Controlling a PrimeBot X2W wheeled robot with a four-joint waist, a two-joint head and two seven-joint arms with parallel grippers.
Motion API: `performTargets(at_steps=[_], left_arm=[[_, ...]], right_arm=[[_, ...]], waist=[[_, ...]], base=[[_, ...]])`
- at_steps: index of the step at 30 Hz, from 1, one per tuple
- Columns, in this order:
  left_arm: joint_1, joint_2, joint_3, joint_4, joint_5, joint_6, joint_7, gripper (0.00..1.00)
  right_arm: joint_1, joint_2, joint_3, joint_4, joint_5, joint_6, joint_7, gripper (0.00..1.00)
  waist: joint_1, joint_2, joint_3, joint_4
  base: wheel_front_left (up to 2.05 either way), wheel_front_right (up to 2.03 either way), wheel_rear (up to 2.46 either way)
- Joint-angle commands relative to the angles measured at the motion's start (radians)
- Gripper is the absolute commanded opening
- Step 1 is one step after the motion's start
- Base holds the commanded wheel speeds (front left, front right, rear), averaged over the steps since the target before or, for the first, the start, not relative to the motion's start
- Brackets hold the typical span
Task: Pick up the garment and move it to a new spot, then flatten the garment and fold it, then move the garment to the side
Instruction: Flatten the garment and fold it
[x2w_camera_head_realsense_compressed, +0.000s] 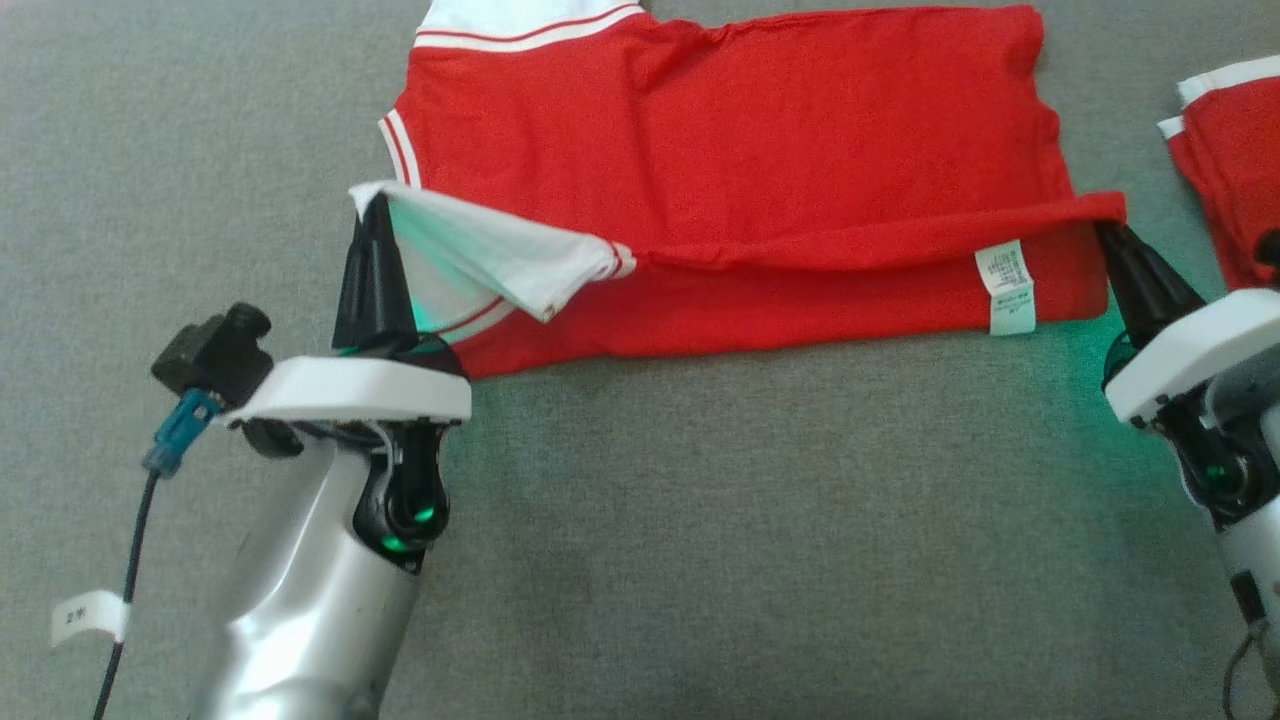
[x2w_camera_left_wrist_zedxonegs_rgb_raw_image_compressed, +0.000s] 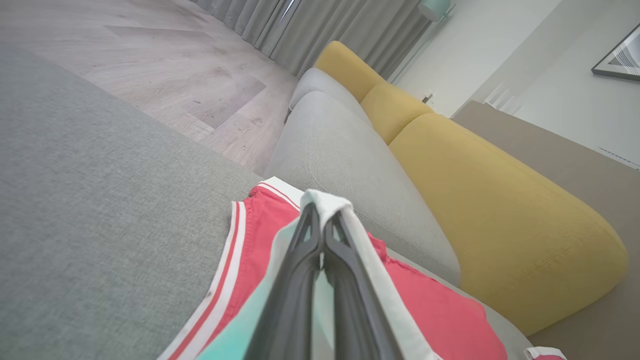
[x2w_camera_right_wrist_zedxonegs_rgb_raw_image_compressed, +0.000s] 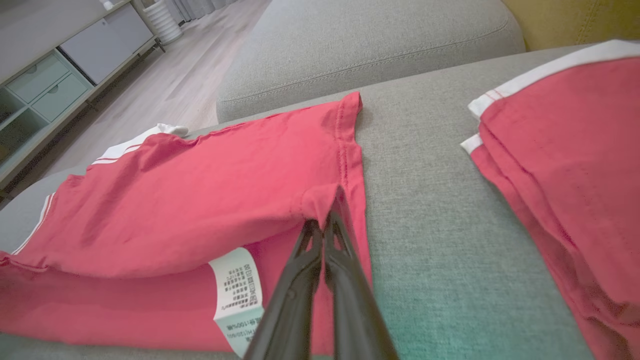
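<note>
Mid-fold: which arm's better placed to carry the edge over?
Marginally right. Both pinch the raised near edge of the garment, but the right gripper has the body's hem corner; the left gripper holds only the white sleeve.

The garment (x2w_camera_head_realsense_compressed: 760, 130) is soft, matt red cloth with smooth white trim, and its label (x2w_camera_head_realsense_compressed: 1008, 287) looks slick and satiny. Beneath it the sofa seat (x2w_camera_head_realsense_compressed: 700, 520) is a coarse grey weave. The fingers (x2w_camera_head_realsense_compressed: 372, 270) at its edge are dull black plastic, the forearm (x2w_camera_head_realsense_compressed: 300, 610) below it glossy silver.
</note>
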Motion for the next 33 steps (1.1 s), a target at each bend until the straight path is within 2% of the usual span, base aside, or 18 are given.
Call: performTargets(at_steps=[1, 2, 3, 4, 5, 9, 13, 16, 21, 29, 33], left_arm=[[-0.052, 0.003, 0.048, -0.008, 0.011, -0.025, -0.009, 0.0], [-0.06, -0.002, 0.052, 0.003, 0.015, -0.033, -0.009, 0.0], [-0.067, -0.007, 0.058, 0.013, 0.021, -0.041, -0.009, 0.23], [-0.073, -0.011, 0.064, 0.023, 0.025, -0.048, -0.009, 0.89], [-0.078, -0.015, 0.079, 0.025, 0.039, -0.052, -0.009, 1.0], [-0.065, -0.028, 0.107, 0.025, 0.08, -0.075, -0.009, 1.0], [0.018, -0.032, 0.112, 0.001, 0.206, -0.087, -0.009, 1.0], [0.105, -0.031, 0.097, 0.007, 0.305, -0.063, -0.009, 1.0], [0.19, -0.026, 0.088, 0.072, 0.4, -0.007, -0.009, 1.0], [0.163, -0.006, 0.118, 0.2, 0.479, 0.071, -0.009, 1.0], [0.136, -0.002, 0.133, 0.274, 0.48, 0.091, -0.009, 1.0]], right_arm=[[-0.032, -0.005, 0.015, -0.011, -0.012, -0.001, -0.021, 0.01], [-0.039, -0.004, 0.019, -0.003, -0.014, -0.001, -0.026, 0.64], [-0.045, -0.004, 0.02, 0.006, -0.017, -0.001, -0.033, 1.0], [-0.051, -0.001, 0.018, 0.015, -0.019, -0.001, -0.046, 1.0], [-0.055, 0.001, 0.019, 0.023, -0.021, -0.001, -0.054, 1.0], [-0.052, 0.005, 0.026, 0.038, -0.026, -0.001, -0.08, 1.0], [-0.007, 0.026, 0.016, 0.028, -0.01, -0.001, -0.123, 1.0], [0.05, 0.051, -0.003, 0.002, 0.0, -0.001, -0.148, 1.0], [0.143, 0.103, -0.026, -0.039, -0.029, -0.001, -0.168, 1.0], [0.209, 0.183, -0.066, -0.064, -0.076, -0.001, -0.15, 1.0], [0.212, 0.205, -0.082, -0.066, -0.098, -0.001, -0.14, 1.0]], waist=[[-0.0001, 0.0, 0.012, 0.005], [-0.0001, 0.0, 0.016, 0.006], [-0.0001, 0.0, 0.018, 0.007], [-0.0001, 0.0, 0.02, 0.008], [-0.0001, 0.0, 0.022, 0.008], [-0.0001, 0.0, 0.014, 0.007], [-0.0001, 0.0, -0.014, 0.0], [-0.0001, 0.0, -0.038, -0.006], [-0.0001, 0.0, -0.07, -0.019], [-0.0001, 0.0, -0.082, -0.054], [-0.0001, 0.0, -0.078, -0.061]], base=[[0.0, 0.0, 0.0], [0.0, 0.0, 0.0], [0.0, 0.0, 0.0], [0.0, 0.0, 0.0], [0.0, 0.0, 0.0], [0.0, 0.0, 0.0], [0.0, 0.0, 0.0], [0.0, 0.0, 0.0], [0.0, 0.0, 0.0], [0.0, 0.0, 0.0], [0.0, 0.0, 0.0]])
